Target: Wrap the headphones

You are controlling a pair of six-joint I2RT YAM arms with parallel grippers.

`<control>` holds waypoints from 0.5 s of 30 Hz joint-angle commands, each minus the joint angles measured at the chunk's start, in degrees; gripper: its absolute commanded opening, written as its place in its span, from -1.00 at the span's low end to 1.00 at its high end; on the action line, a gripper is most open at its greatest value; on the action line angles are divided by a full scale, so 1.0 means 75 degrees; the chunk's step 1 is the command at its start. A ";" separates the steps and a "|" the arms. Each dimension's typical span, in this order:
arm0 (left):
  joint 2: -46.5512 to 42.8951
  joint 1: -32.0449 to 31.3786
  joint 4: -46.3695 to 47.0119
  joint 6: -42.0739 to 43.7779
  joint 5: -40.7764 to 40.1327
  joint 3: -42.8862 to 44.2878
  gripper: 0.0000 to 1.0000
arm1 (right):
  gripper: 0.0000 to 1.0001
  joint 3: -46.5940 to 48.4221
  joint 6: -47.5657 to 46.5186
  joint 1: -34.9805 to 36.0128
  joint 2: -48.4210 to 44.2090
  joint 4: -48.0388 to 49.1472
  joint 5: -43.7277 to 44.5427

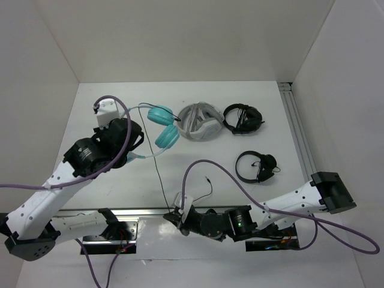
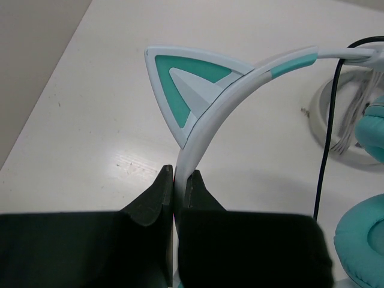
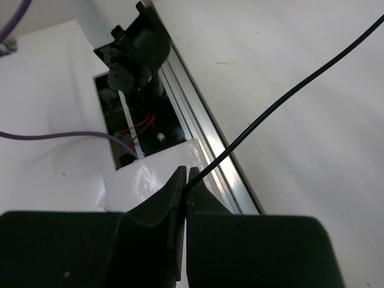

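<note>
Left pincer clamped on headphones at headband, below cat ear; right pincer pinched shut on black cable

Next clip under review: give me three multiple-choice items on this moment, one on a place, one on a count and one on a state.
1. Where does the right pincer grip the thin black cable?
A) by the white table's near edge
B) against the far wall
C) beside an ear cup

2. How many headphone sets show in the top view?
A) two
B) four
C) six

3. The left pincer is:
A) open above the table
B) shut on the pale blue cat-ear headband
C) shut on the cable

Answers:
1 A, the top view puts it at the near edge, by the arm bases.
2 B, there is a teal cat-ear set, a white-grey set, a far black set and a nearer black set.
3 B, its fingers clamp the band.
</note>
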 commanded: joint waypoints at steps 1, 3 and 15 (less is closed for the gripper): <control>0.0171 0.0374 0.1306 -0.0143 -0.0217 -0.0027 -1.00 | -1.00 0.0664 -0.0156 0.0488 0.0062 -0.1057 0.0890; 0.0172 0.0375 0.1306 -0.0213 -0.0063 -0.0248 -1.00 | -1.00 0.0758 -0.0400 0.0488 0.0062 -0.1058 0.0960; 0.1075 0.0165 0.0544 0.1073 0.0874 -0.1151 -1.00 | -0.99 0.3301 -0.1888 -0.0483 0.0003 -0.3294 0.0480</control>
